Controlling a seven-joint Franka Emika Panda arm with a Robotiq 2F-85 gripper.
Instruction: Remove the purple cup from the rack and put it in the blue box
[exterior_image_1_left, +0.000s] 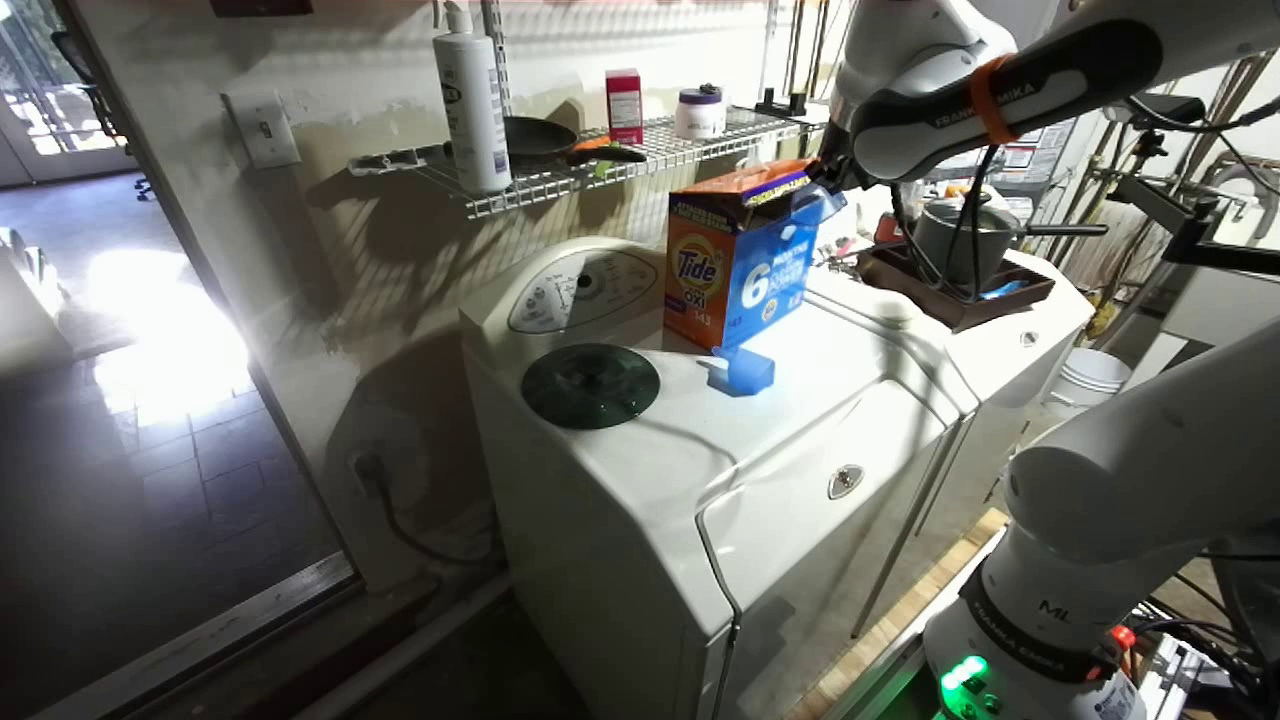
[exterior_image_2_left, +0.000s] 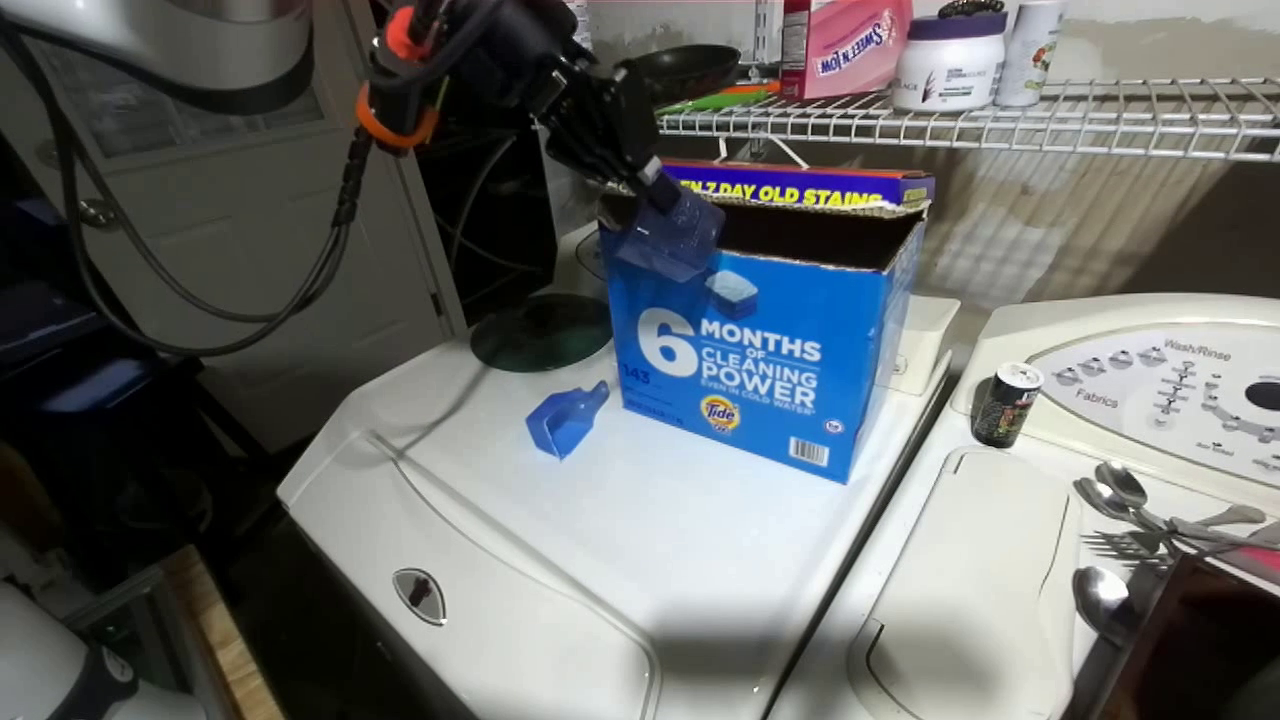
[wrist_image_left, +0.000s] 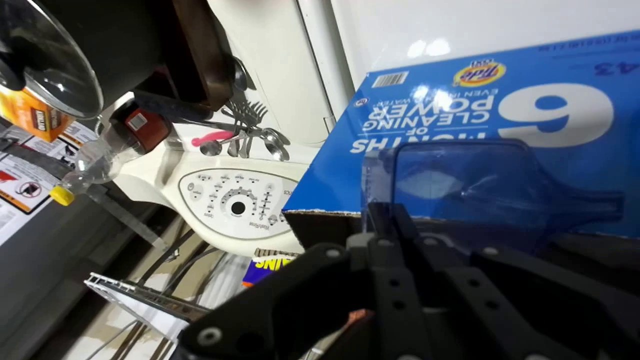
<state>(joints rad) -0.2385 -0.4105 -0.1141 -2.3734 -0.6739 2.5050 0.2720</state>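
Note:
My gripper is shut on one wall of a clear bluish-purple cup with a handle. The cup also shows in the wrist view and in an exterior view. It is tilted and hangs at the lettered front edge of the blue box, near the box's open top. I cannot tell whether it touches the box. The box stands upright on a white machine, with orange and blue faces. The wire rack is on the wall behind and above the box.
A small blue scoop lies in front of the box. A dark round lid lies on the same machine. A pan, white bottle, pink box and jar stand on the rack. A can and cutlery are alongside.

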